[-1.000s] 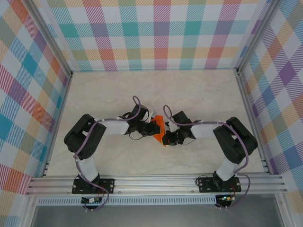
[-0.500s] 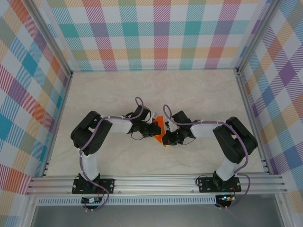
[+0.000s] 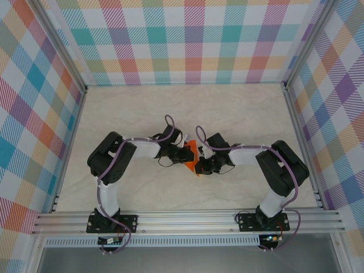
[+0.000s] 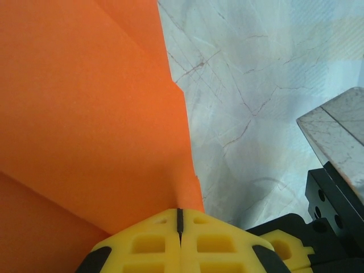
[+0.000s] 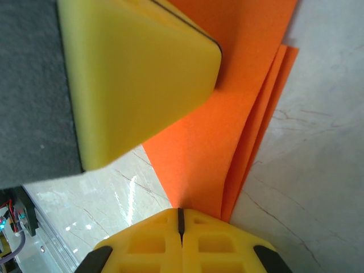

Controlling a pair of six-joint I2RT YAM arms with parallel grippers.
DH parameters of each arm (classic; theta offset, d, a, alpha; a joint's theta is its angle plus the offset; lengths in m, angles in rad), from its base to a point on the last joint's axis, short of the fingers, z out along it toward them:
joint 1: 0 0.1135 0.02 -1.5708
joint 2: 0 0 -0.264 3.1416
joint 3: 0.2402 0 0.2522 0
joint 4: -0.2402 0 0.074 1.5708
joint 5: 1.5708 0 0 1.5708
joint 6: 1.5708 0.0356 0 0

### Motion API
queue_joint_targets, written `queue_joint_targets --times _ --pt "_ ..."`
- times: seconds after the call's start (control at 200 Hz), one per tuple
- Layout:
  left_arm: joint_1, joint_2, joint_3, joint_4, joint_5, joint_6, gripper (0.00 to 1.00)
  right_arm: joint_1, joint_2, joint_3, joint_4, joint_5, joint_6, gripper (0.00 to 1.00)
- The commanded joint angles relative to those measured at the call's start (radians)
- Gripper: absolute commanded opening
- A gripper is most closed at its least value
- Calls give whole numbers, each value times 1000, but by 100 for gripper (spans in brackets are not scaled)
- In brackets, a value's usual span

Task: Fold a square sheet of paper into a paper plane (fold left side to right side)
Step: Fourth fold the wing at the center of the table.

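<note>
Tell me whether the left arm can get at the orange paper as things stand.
Yes, it looks so: the left gripper is shut on an edge of the orange paper. The right gripper pinches a different edge and does not seem to block it.

Legible markings — none. No text, label, brand, number or sign can be read on any surface in the three views — entry left blank.
</note>
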Motion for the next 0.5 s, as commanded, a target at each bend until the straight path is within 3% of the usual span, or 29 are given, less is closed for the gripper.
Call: queue_joint_targets --times 0.0,0.2,0.495 --pt "86 53 36 -46 -76 70 1 -4 61 -50 -173 128 -26 0" --pt "146 100 157 -108 -16 117 2 -4 59 -51 -169 118 -29 0" --pt "156 104 260 -111 102 114 5 -3 51 -35 -142 79 -28 0"
